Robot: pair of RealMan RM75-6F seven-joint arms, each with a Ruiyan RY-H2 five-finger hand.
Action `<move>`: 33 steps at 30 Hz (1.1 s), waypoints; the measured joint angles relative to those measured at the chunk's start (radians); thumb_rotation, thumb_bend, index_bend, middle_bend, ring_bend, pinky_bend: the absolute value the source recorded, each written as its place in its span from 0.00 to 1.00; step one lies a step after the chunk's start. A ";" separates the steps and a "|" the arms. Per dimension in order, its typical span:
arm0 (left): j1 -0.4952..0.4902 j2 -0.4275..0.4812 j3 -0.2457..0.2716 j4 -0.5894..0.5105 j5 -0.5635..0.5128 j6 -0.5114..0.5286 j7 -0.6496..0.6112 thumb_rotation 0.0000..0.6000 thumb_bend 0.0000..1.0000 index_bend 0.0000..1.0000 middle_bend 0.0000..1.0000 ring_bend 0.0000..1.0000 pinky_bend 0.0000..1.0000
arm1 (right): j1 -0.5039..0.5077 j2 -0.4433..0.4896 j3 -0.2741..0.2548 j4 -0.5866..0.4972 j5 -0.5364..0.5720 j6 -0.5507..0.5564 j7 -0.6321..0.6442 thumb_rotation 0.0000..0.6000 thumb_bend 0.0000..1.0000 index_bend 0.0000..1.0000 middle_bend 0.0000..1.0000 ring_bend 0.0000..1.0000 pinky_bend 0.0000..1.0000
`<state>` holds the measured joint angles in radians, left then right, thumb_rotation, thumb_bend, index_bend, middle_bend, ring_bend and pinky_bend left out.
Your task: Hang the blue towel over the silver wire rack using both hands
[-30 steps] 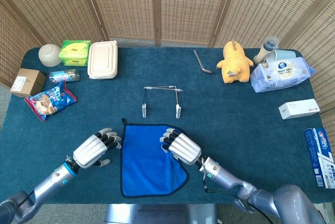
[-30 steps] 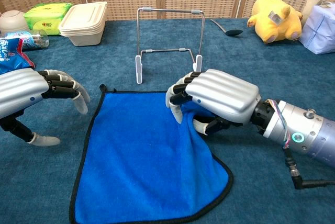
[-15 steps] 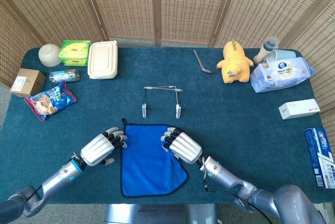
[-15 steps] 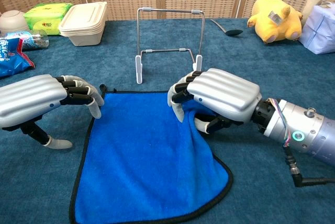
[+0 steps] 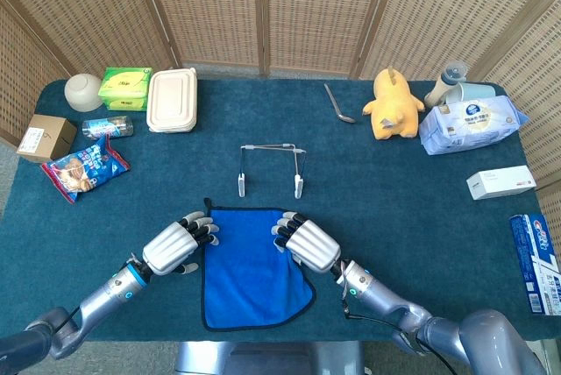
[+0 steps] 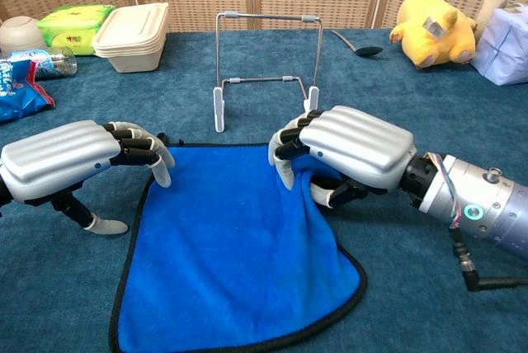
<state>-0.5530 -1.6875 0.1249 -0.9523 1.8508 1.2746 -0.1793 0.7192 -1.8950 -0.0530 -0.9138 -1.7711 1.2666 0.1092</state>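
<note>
A: The blue cloth towel with black piping lies flat on the dark teal table cover, near the front edge, about mid-width. The silver wire rack with white feet stands upright just behind the towel's far edge, apart from it.

B: Right hand?

A: It grips the towel's far right corner; the cloth bunches up under the palm and the fingers curl over it. How deep the pinch goes cannot be told from either view.

B: And the left hand?

A: It hovers at the towel's far left corner, fingers curled downward, thumb low on the table cover. It holds nothing; the fingertips sit at the black hem.

B: Risks from here?

A: Several, as judgements. If the left hand closes short, it catches table cover or only the hem, and that corner slips on the lift. A one-sided lift would drag the towel askew, so it lands bunched on the top bar. The rack looks light; a towel edge or knuckle snagging it could tip it back toward the far edge.
</note>
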 measured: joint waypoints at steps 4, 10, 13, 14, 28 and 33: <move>-0.004 -0.009 0.003 0.004 -0.009 -0.004 -0.004 1.00 0.26 0.34 0.28 0.22 0.17 | -0.001 0.000 0.001 0.003 0.002 -0.001 0.003 1.00 0.45 0.66 0.36 0.29 0.26; -0.011 -0.019 0.004 0.002 -0.019 -0.005 -0.010 1.00 0.28 0.35 0.29 0.22 0.17 | -0.002 0.002 0.001 0.001 0.001 0.002 0.003 1.00 0.46 0.66 0.36 0.29 0.26; -0.013 -0.022 0.006 0.001 -0.024 -0.009 -0.010 1.00 0.29 0.35 0.29 0.22 0.17 | -0.003 0.003 0.001 0.000 0.002 0.003 0.003 1.00 0.46 0.66 0.36 0.29 0.26; -0.014 -0.023 0.007 0.002 -0.024 -0.010 -0.009 1.00 0.30 0.35 0.29 0.23 0.17 | -0.003 0.003 0.002 0.000 0.003 0.003 0.003 1.00 0.46 0.66 0.37 0.29 0.26; -0.025 -0.038 0.007 -0.004 -0.038 0.004 -0.036 1.00 0.33 0.35 0.30 0.24 0.17 | -0.008 0.013 0.011 -0.012 0.013 0.005 0.002 1.00 0.46 0.66 0.37 0.30 0.27; -0.027 -0.046 0.008 -0.001 -0.042 0.004 -0.040 1.00 0.37 0.36 0.31 0.24 0.18 | -0.009 0.011 0.011 -0.008 0.014 0.004 0.003 1.00 0.46 0.66 0.37 0.30 0.27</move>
<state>-0.5801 -1.7337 0.1332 -0.9528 1.8093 1.2782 -0.2192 0.7101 -1.8837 -0.0419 -0.9221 -1.7568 1.2708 0.1118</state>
